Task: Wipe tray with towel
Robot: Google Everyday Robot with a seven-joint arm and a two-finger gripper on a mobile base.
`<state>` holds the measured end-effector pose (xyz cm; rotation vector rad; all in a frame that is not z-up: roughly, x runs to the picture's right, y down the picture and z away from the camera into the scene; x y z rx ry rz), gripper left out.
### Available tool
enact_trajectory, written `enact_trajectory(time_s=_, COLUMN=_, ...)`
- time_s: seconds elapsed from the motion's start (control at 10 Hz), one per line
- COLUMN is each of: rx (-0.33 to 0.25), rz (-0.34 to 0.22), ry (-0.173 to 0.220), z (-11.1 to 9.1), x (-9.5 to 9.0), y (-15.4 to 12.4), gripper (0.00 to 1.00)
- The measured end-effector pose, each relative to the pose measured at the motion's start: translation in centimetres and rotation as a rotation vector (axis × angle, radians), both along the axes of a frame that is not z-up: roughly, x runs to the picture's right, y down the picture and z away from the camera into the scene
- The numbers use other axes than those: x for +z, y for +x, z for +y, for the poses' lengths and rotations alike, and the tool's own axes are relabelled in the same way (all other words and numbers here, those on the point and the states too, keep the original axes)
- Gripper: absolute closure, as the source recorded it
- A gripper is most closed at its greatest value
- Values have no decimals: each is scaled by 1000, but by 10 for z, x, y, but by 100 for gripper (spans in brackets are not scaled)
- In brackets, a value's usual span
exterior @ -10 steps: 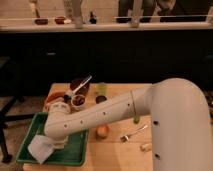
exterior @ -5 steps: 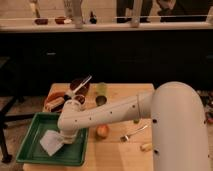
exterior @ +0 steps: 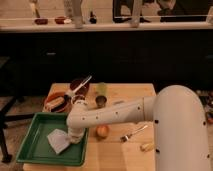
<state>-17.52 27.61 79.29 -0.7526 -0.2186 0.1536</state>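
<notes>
Gripper [exterior: 75,136] is down inside tray [exterior: 31,149], jaws closed, at R edge of towel [exterior: 58,140]. Towel lies on tray floor, approx. middle; if gripped, can't tell.

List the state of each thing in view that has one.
Towel, mostly flat, lying in the tray.
Tray, flat on the table.
Gripper, shut, tip down at the towel's right edge.
Back bowl, upright, utensil across it.
Front bowl, upright, something inside.
Glass, upright.
Fork, lying flat on the table.
</notes>
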Motion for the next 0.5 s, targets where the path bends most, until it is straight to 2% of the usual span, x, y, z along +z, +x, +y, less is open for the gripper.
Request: enact_trajectory(time_s=0.5, rx=-2, rz=-2, ry=0, z=0, x=0, y=-1, gripper=100)
